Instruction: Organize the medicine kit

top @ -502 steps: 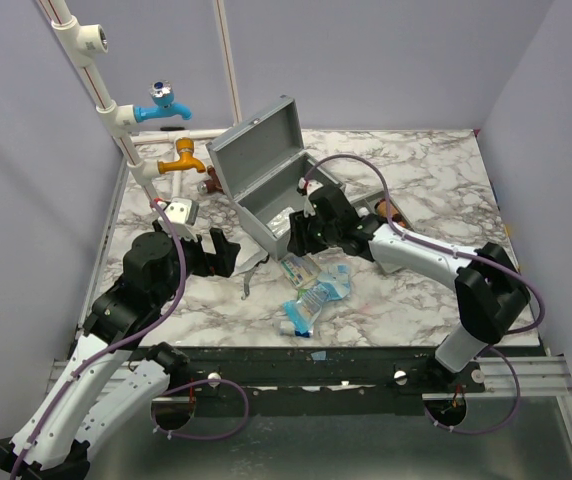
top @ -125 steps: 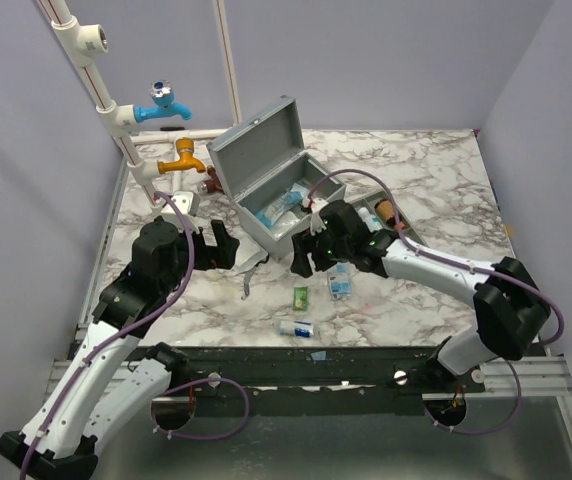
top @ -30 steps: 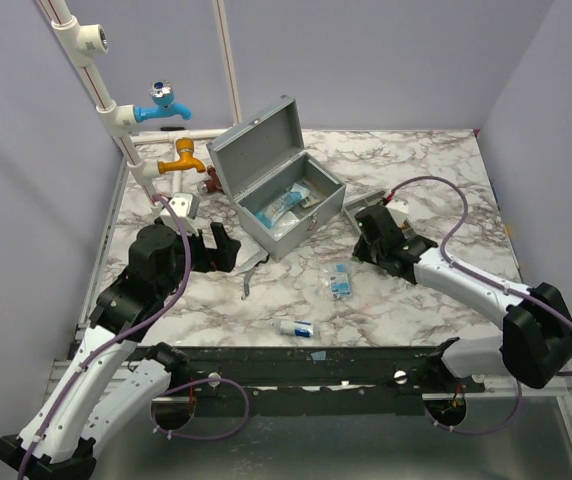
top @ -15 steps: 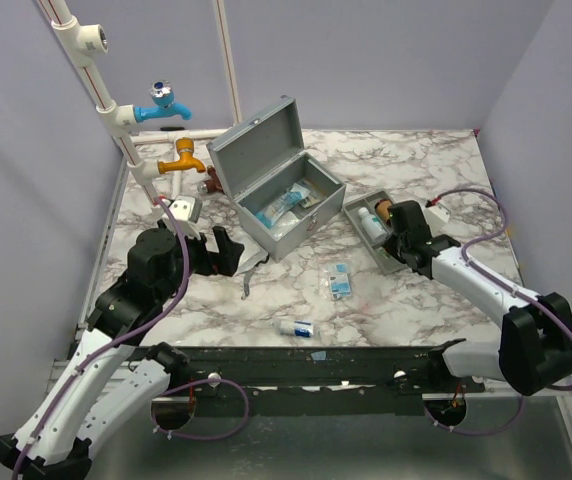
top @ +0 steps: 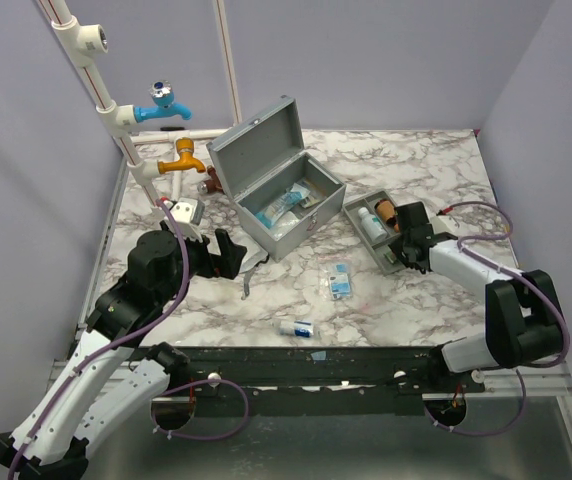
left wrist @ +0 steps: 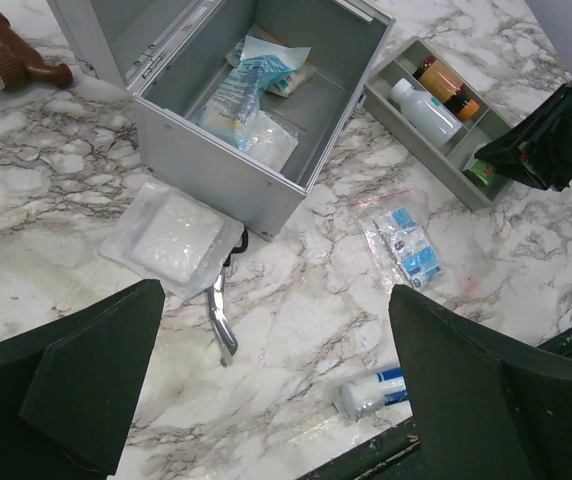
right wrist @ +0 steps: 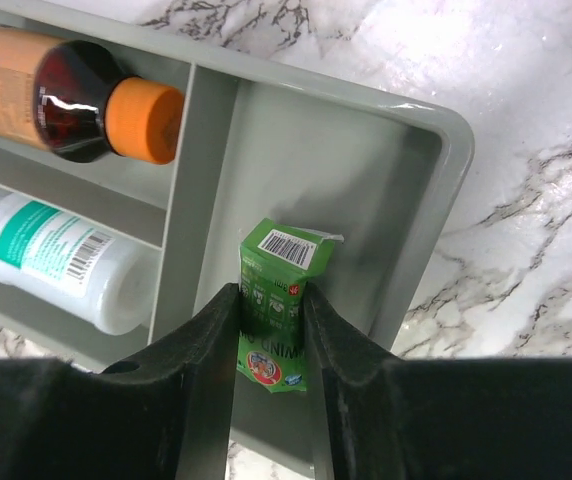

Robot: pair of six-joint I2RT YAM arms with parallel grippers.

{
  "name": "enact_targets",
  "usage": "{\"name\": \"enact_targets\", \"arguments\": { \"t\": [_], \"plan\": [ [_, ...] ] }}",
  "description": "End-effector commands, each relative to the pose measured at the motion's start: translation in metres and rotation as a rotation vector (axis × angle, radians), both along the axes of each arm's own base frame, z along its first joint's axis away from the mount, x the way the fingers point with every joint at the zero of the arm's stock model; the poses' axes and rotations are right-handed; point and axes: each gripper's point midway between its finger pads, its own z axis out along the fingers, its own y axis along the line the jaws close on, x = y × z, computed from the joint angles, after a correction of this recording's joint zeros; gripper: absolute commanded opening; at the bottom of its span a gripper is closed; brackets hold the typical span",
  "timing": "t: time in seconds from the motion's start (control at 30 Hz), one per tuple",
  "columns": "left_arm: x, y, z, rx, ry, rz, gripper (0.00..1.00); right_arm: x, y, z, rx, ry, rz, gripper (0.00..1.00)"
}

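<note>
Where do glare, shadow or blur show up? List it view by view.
Top external: even, soft light, sharp throughout. Left wrist: the left pincer's fingers are dark, detail-less shapes; the marble table shows sheen. Right wrist: a white highlight on the brown bottle, the green packet sharp, marble washed out top right.

Rear-centre of table (top: 446,170): medicine kit (top: 256,150); tray (right wrist: 366,160) just right of it, bottles (right wrist: 66,265) and carton (right wrist: 278,300) inside. Sachets (top: 340,280) before kit; small bottle (top: 295,327), possibly tube, near front edge.
</note>
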Motion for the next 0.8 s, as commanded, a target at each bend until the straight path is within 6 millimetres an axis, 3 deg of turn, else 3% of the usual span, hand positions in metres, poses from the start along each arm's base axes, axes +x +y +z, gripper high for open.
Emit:
{"name": "enact_targets", "arguments": {
  "t": [0.0,0.2,0.5,0.77],
  "plan": [
    [-0.001,-0.001,0.002,-0.001,-0.014,-0.010,0.99,0.005,0.004,-0.012,0.056,-0.002,-0.031,0.32],
    [-0.001,0.000,0.002,0.001,-0.015,-0.005,0.99,0.005,0.002,-0.008,0.041,-0.011,-0.026,0.45],
    [0.000,0.000,0.000,0.006,-0.010,-0.002,0.99,0.004,-0.006,0.028,-0.024,-0.069,0.038,0.60],
    [0.003,0.002,-0.002,0.017,-0.003,0.015,0.98,0.013,0.025,0.083,-0.019,-0.198,0.350,0.61]
  ]
}}
